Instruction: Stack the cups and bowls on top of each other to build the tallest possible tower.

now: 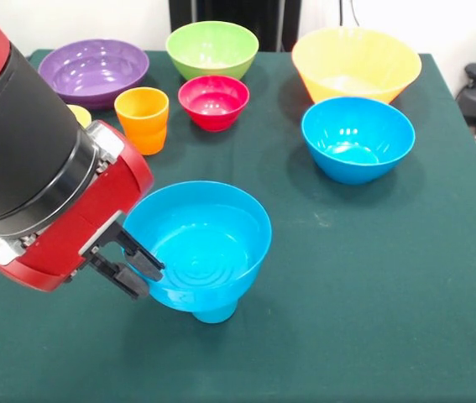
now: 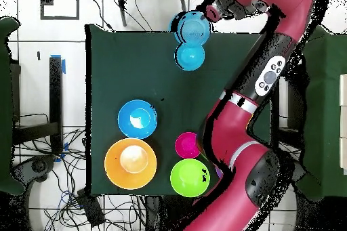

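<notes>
From the front, the red and black arm came down on the left. Its pincer sat at the left rim of a blue bowl. The black fingers looked nearly closed around that rim, so the pincer seemed to have hold of the bowl's edge. This bowl was held in the air near a blue cup, and only the bottom of the cup peeked out below. They were still apart, near the front of the green surface.

Farther back stood the other things, all loose. There was a second blue bowl, the big yellow-orange bowl, the green bowl, the red bowl, the purple bowl and the orange cup. A bit of the yellow cup showed behind the arm.

From above, the pincer was at the far edge of the surface, right beside the blue bowl. I could not tell how wide it was open there.

I think the step was setting the first bowl on the cup. Next the pincer would need to let go softly so the bowl did not tip, then fetch a wider bowl.
</notes>
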You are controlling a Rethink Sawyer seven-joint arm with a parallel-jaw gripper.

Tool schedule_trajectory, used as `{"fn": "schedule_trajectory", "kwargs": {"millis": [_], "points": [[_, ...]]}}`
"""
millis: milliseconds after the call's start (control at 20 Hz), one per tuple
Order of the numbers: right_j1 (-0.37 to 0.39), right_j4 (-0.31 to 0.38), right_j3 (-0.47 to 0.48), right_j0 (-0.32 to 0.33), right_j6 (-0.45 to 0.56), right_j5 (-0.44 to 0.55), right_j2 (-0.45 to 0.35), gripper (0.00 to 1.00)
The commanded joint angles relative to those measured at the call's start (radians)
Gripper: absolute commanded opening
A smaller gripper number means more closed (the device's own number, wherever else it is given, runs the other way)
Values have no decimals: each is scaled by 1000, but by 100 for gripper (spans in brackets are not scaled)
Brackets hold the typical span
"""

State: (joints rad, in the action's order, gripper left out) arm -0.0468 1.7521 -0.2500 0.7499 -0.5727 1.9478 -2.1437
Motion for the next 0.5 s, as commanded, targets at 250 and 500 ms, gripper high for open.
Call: {"fn": "schedule_trajectory", "kwargs": {"millis": [250,500], "points": [[-3,-33,24,21,157,11,169,0],[-5,-86,0,29,128,4,210,0]]}}
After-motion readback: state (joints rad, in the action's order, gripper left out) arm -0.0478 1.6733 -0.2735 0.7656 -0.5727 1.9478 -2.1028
